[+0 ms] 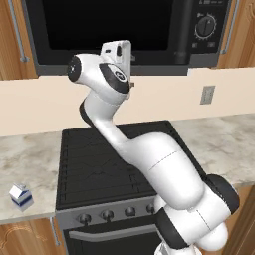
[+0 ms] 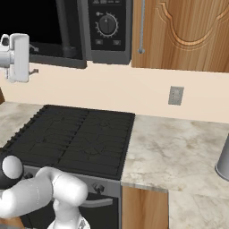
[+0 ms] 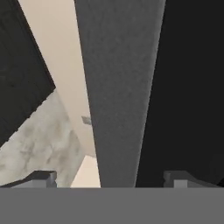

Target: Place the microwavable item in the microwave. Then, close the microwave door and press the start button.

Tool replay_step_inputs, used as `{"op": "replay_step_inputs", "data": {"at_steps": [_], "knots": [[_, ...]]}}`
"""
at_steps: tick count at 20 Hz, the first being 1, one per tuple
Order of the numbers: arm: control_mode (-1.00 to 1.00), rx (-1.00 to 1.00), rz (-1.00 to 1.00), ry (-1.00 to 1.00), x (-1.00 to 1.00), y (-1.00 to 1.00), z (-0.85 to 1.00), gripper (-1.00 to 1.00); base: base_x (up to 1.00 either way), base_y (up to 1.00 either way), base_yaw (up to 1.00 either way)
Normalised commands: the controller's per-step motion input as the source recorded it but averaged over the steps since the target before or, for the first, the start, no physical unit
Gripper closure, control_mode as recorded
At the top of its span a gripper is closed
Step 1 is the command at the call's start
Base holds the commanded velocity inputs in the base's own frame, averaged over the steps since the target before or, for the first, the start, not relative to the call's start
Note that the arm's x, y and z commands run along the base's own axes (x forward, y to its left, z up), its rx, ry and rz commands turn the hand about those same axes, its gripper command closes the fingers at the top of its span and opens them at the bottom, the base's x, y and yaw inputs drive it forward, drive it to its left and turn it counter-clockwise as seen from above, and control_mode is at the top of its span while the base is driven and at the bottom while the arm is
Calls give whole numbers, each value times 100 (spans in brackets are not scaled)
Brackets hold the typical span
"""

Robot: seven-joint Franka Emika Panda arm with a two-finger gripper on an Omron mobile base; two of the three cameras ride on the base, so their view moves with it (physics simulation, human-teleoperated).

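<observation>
While the white arm reaches high above the stove [image 1: 107, 164], its tool [image 3: 109, 178] is up at the bottom edge of the microwave [image 1: 124, 30]. From the hand camera, the two dark fingertips [image 3: 41, 178] stand wide apart with nothing between them, and the grey frame of the microwave door [image 3: 120, 87] runs right up the gap between them. Beside that frame is black glass on one side and the pale wall on the other, so the tool has little room near the door edge. From the base cameras the door looks shut or very nearly shut, and its black window is dark. Next to the door is the black panel with a round dial [image 2: 107, 24]. Below the microwave there is open room down to the flat black stove, which has a row of knobs along its front. On both sides of the stove lies a pale stone worktop [image 2: 179, 147]. A small white-and-blue milk carton [image 1: 21, 195] stands on the worktop far to the left, near the front edge. A grey wall socket [image 2: 176, 95] sits on the wall, and brown wood cupboards [image 2: 188, 31] hang beside the microwave. I cannot tell where the dark red item is.
</observation>
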Motion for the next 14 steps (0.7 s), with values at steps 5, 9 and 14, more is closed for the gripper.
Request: {"op": "replay_step_inputs", "data": {"at_steps": [5, 9, 14], "knots": [[-100, 14, 32, 0, 61, -1, 0, -100, 0, 0, 0], [-100, 14, 30, 0, 58, 0, 0, -100, 0, 0, 0], [-100, 12, 27, 0, 50, 0, -1, -100, 0, 0, 0]]}}
